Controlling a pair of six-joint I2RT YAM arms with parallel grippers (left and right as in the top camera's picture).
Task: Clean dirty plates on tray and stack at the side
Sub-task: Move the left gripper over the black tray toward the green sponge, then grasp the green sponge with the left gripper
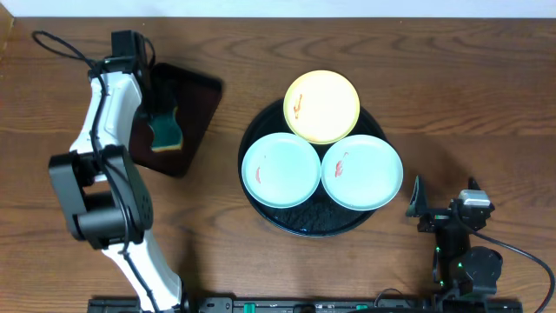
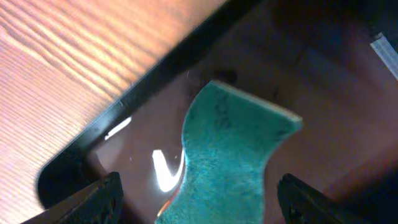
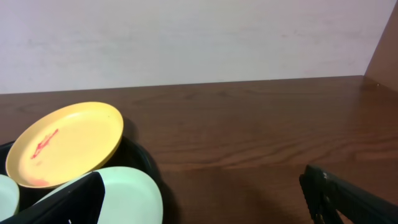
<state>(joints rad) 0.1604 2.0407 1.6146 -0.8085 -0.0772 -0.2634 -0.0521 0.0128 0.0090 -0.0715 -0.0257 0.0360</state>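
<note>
Left gripper [image 2: 199,186] hovered over the teal-green waisted sponge [image 2: 233,155] on the small rectangular dark tray [image 1: 195,96], jaws spread wide either side of it. Right gripper [image 3: 200,186] sat beside the large round black tray [image 1: 304,228], jaws wide, empty. On that tray lay the pale yellow plate [image 1: 322,106], tilted, the first mint-blue plate [image 1: 280,169] and the second mint-blue plate [image 1: 362,171], all smeared red.

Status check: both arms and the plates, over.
Left gripper open, astride the sponge. Right gripper open, empty. Three plates smeared, all on the tray. Nothing in the way.
</note>
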